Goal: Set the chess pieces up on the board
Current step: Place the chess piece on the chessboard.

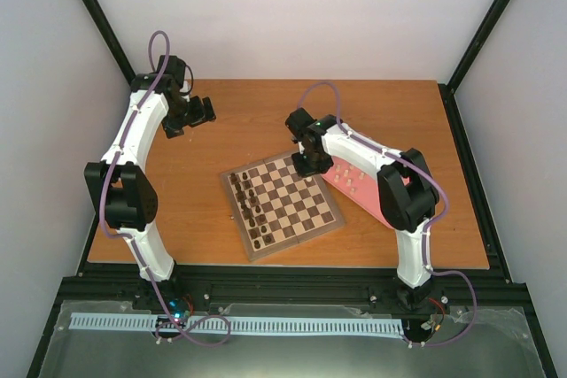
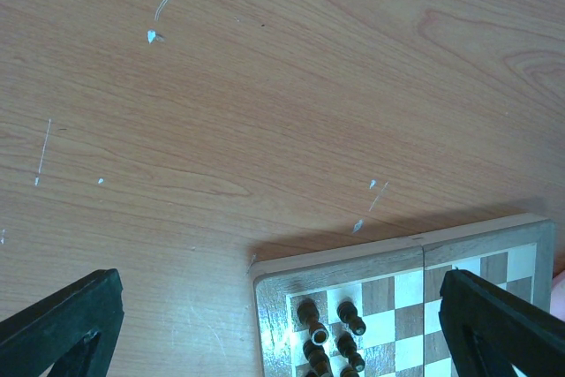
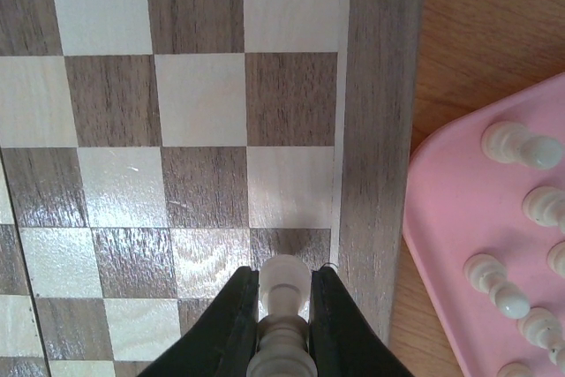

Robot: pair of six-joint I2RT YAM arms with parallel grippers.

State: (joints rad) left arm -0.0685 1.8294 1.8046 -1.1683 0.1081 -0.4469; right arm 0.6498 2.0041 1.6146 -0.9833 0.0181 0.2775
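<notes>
The board (image 1: 282, 204) lies mid-table, turned a little, with dark brown pieces (image 1: 252, 210) along its left side. My right gripper (image 1: 307, 163) hangs over the board's far right corner and is shut on a cream chess piece (image 3: 284, 293), held just above a dark square by the board's border (image 3: 380, 130). Several more cream pieces (image 3: 516, 143) lie in the pink tray (image 1: 354, 185) right of the board. My left gripper (image 1: 199, 112) is open and empty over bare table, beyond the board's far left corner (image 2: 291, 275); its fingers (image 2: 62, 324) frame that view.
The pink tray's edge (image 3: 441, 245) lies close to the board's right border. Dark pieces (image 2: 331, 333) stand in two rows at the board's far-left corner in the left wrist view. Black frame posts and white walls enclose the wooden table (image 1: 266, 104).
</notes>
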